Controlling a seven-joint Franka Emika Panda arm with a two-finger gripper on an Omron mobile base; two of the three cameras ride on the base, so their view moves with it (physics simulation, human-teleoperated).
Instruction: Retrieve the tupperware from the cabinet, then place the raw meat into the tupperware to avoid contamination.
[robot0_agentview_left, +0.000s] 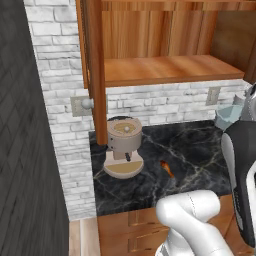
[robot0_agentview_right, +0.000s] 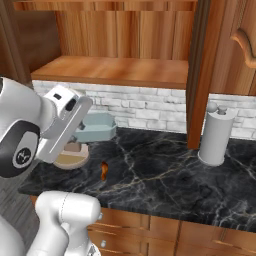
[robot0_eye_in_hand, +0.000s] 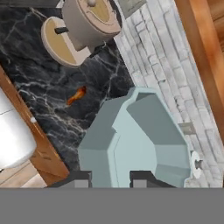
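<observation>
The jaws are nearly closed, pinching the rim of the tupperware (robot0_eye_in_hand: 140, 140), which hangs in the air above the black marble table (robot0_agentview_right: 165, 175), out of the open cabinet (robot0_agentview_left: 165, 67). The raw meat (robot0_agentview_left: 167, 169) lies on the table, near the beige coffee machine (robot0_agentview_left: 123, 145).

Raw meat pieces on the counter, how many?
1. The raw meat lies on the black marble counter, right of the coffee machine, apart from it. The tool holds the tupperware above the counter; more could be hidden behind the arm.
</observation>
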